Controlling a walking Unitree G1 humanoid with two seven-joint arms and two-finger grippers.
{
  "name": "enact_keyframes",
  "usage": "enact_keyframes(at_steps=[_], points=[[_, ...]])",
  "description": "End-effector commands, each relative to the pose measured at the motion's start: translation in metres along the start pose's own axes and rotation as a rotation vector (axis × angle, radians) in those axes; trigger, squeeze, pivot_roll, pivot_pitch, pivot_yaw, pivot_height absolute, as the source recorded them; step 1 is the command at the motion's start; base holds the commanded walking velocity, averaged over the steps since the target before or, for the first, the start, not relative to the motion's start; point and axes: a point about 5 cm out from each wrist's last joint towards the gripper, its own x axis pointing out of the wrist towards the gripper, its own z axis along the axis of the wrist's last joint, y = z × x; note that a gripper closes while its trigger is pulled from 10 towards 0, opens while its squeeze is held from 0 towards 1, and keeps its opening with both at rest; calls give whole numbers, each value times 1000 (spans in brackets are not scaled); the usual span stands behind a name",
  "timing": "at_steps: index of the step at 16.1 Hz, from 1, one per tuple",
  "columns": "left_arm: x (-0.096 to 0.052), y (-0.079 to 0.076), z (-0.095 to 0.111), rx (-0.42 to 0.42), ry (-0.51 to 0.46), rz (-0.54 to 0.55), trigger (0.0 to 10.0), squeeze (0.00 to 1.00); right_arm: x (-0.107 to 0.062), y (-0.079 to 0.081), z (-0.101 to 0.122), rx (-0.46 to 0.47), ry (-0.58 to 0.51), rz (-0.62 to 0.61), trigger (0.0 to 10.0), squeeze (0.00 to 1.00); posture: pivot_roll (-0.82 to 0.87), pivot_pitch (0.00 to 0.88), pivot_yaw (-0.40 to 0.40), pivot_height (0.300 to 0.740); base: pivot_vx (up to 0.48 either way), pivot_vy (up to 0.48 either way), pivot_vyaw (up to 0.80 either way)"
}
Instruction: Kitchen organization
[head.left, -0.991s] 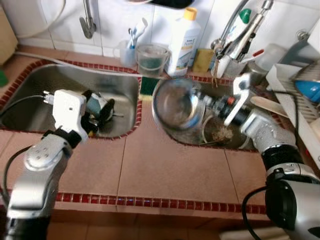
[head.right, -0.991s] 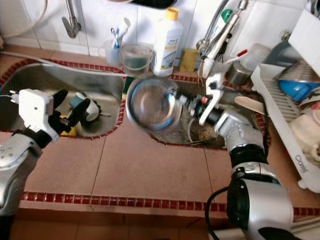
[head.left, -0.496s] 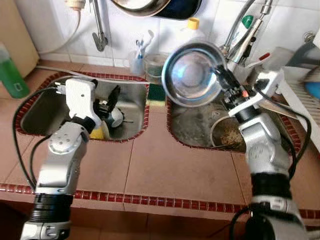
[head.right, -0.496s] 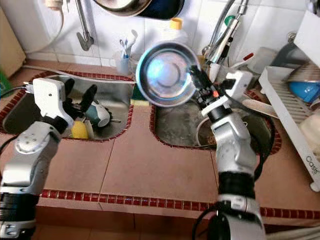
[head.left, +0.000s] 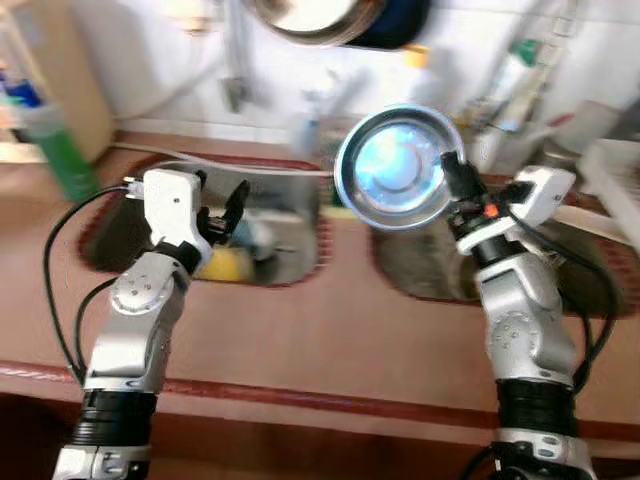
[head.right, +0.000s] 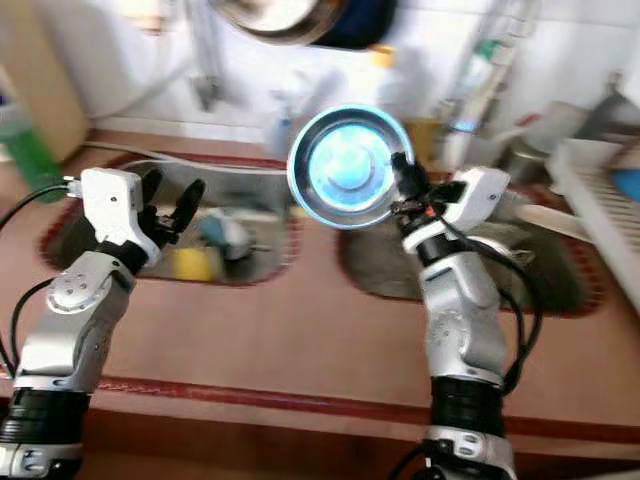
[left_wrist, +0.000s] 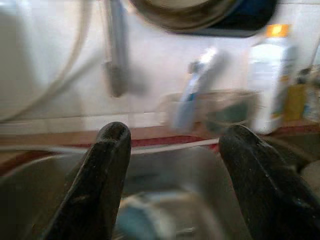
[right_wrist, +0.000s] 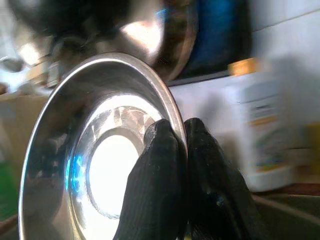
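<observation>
— While my right gripper (head.left: 447, 172) pinches the rim of the steel bowl (head.left: 398, 168), can you say where that bowl sits?

— It is raised off the tiled surface (head.left: 330, 330), tilted on edge with its hollow facing my head, up above the strip between the left sink (head.left: 285, 262) and the right sink (head.left: 420, 280). My two black fingers (right_wrist: 165, 165) are pressed together on its rim, one on each face of the metal.

— And your left gripper (head.left: 222, 203)?

— Spread wide and holding nothing. It hangs over the left sink. Between its fingers (left_wrist: 102, 185) I see the steel basin.

— What lies in that sink?

— A yellow thing (head.left: 232, 264) just beside my left gripper, and next to it a pale cup-like item (head.right: 222, 233); the blur keeps me from naming either better.

— Anything behind the sink?

— Along the white tiled wall, past the far rim of the left sink, stands a clear cup (left_wrist: 176, 111) with a brush in it, then a clear tub (left_wrist: 227, 111), then a white bottle with a yellow cap (left_wrist: 272, 75). A dark pan (head.left: 330, 15) hangs on the wall above them. A green bottle (head.left: 60, 150) stands on the surface to the left of the left sink.
</observation>
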Motion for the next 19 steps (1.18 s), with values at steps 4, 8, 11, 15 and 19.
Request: enact_keyframes(at_steps=[4, 8, 11, 15, 19], points=[[1, -3, -1, 10, 3, -22, 10000, 0, 0, 6, 7, -23, -10, 13, 10000, 0, -140, 39, -2, 740, 0, 437, 0], [0, -8, -1, 38, 3, -55, 10000, 0, -1, 6, 6, -26, -2, 12, 10000, 0, -138, 40, -3, 740, 0, 0, 0], [-1, -8, -1, 59, 10, -73, 10000, 0, -1, 7, 5, -27, 6, 16, 10000, 0, -135, 35, -4, 740, 0, 0, 0], [-2, -3, -2, 55, 17, -63, 10000, 0, -1, 7, 2, -31, 18, 23, 10000, 0, -130, 26, -8, 740, 0, 0, 0], [-3, -3, -3, 50, 23, -56, 10000, 0, -1, 9, -1, -45, 45, 40, 10000, 0, -128, 25, -12, 740, 61, 0, 0]])
